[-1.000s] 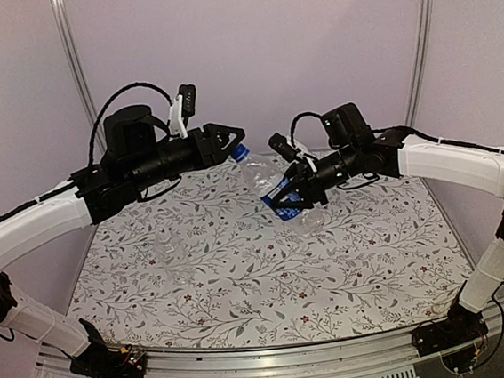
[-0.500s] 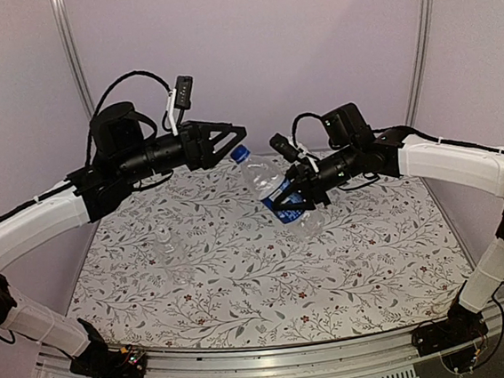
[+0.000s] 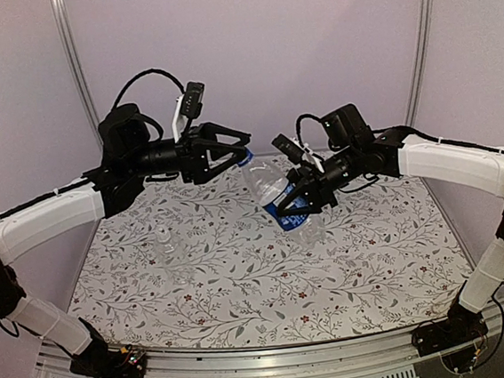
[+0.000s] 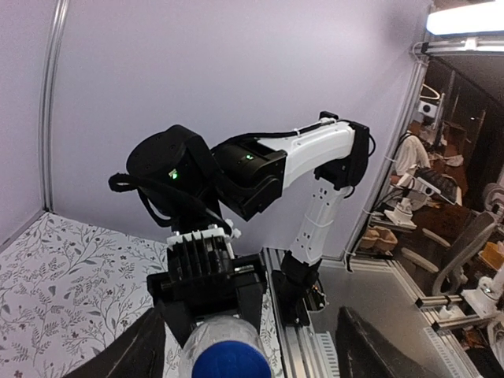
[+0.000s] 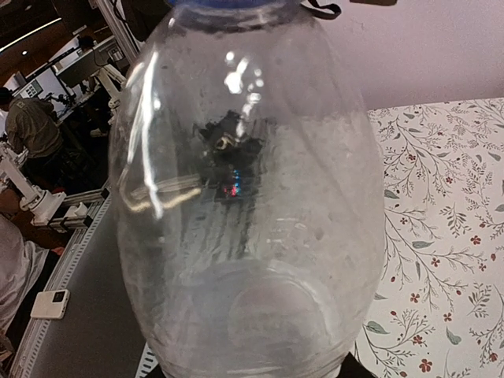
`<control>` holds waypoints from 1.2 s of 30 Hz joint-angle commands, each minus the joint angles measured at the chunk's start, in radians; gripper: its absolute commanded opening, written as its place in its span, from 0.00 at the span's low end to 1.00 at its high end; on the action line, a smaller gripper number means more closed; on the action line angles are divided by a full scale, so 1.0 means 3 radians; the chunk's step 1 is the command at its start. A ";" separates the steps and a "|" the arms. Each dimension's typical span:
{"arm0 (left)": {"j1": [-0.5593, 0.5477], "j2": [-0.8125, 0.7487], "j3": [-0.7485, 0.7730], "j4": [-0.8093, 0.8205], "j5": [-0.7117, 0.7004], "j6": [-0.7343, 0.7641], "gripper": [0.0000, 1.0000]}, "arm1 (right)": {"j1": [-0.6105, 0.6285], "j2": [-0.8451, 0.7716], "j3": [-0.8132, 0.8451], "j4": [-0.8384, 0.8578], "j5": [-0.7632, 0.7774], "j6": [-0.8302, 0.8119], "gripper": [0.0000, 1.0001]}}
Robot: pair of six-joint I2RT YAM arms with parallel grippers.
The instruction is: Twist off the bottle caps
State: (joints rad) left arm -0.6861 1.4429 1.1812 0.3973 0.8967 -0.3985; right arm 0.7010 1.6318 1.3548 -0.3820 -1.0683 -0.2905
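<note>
At the left, the short unlabelled bottle (image 3: pixel 169 251) stands on the worktop (image 3: pixel 244 288) with its pale cap (image 3: pixel 163 237) on. The left end effector (image 3: pixel 245 149) is spread open on either side of the blue cap (image 3: pixel 247 157). The labelled bottle (image 3: pixel 274 187) is held tilted in the air, clamped round its body by the right end effector (image 3: pixel 302 197). Its walls are judged light, thin and crushable, so the cap should be gripped by its rim. The floral worktop is enclosed by plain pale walls.

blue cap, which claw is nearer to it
Left. The left claw is open with a finger either side of the blue cap; the right claw grips the bottle further down its body.
</note>
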 commanded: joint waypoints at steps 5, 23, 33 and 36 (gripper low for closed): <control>0.0037 0.0210 0.0084 0.0546 0.0432 -0.0248 0.61 | 0.0000 -0.0039 0.0066 -0.0020 -0.0193 -0.0048 0.40; 0.0042 0.0137 -0.0003 0.0320 0.0150 -0.0190 0.19 | 0.0000 -0.0072 0.0053 -0.0009 0.0109 -0.0028 0.39; -0.0291 -0.0178 0.0226 -0.1059 -0.2103 -0.0398 0.08 | -0.0002 -0.0083 0.0096 -0.0007 0.0919 0.0104 0.38; -0.0380 -0.0223 0.0257 -0.1281 -0.2532 -0.0619 0.03 | 0.0000 -0.0075 0.0097 -0.0002 0.0943 0.0114 0.39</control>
State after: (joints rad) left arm -0.7628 1.4155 1.2137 0.1555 0.4519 -0.5140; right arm 0.6994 1.6264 1.3643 -0.3649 -0.8646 -0.2821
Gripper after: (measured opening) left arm 0.279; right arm 0.387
